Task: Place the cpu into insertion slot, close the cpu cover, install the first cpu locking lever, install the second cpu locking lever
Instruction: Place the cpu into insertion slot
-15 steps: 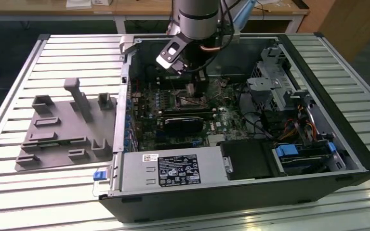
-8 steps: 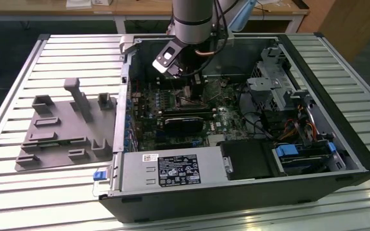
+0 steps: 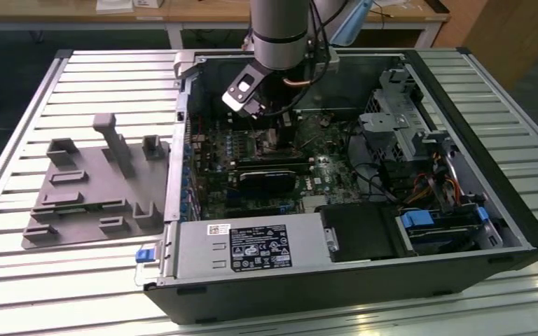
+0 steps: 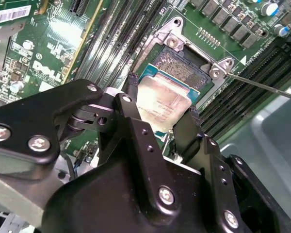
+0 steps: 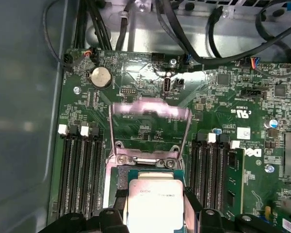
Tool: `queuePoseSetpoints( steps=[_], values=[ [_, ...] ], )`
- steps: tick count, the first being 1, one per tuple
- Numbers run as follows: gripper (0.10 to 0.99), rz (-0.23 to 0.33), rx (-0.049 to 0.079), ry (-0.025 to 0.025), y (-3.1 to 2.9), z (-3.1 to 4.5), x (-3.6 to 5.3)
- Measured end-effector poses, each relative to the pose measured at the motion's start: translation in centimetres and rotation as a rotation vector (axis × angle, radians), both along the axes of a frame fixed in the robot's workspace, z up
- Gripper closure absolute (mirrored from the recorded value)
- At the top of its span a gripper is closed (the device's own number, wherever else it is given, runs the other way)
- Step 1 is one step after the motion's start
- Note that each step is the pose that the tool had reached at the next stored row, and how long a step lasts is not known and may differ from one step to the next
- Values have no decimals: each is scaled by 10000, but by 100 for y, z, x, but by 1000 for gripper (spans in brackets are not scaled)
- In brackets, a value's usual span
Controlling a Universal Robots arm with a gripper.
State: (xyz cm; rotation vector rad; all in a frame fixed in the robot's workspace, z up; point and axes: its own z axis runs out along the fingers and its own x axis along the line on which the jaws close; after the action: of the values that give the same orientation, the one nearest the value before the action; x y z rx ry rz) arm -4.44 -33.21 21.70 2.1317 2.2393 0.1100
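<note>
As jaws pinch cpu (image 5: 157,199) — cover (image 5: 150,108) raised.

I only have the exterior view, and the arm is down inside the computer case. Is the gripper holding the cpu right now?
Observer: Yes. In the second wrist view the gripper is shut on the cpu, with a finger on each of two opposite edges.
Operator: Okay, and the cpu cover, open or closed?
Observer: Open. In the first wrist view the cpu cover is flipped back, clear of the chip.
</note>
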Motion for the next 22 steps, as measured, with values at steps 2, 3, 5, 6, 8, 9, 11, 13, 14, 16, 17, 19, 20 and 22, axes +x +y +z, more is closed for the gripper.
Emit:
queuePoseSetpoints(
  steps=[2,3,5,6,8,9,11,13,14,16,17,19,20,22],
  values=[
    [549,-594,-75,-2,99,-124,-43],
    [549,-594,-77,-3,100,-124,-43],
    [549,-595,-78,-2,99,-128,-43],
    [549,-595,-78,-2,100,-128,-43],
    [549,-594,-74,-4,100,-132,-43],
    [549,-594,-75,-4,100,-134,-43],
    [549,-595,-78,-2,100,-135,-43],
    [549,-595,-77,-3,100,-136,-43],
    [549,-595,-77,-3,100,-136,-43],
    [549,-595,-77,-3,100,-139,-43],
    [549,-595,-78,-2,99,-141,-43],
    [549,-595,-78,-2,100,-141,-43],
    [549,-595,-75,-4,100,-145,-43],
    [549,-594,-76,-3,100,-151,-43]
  ],
)
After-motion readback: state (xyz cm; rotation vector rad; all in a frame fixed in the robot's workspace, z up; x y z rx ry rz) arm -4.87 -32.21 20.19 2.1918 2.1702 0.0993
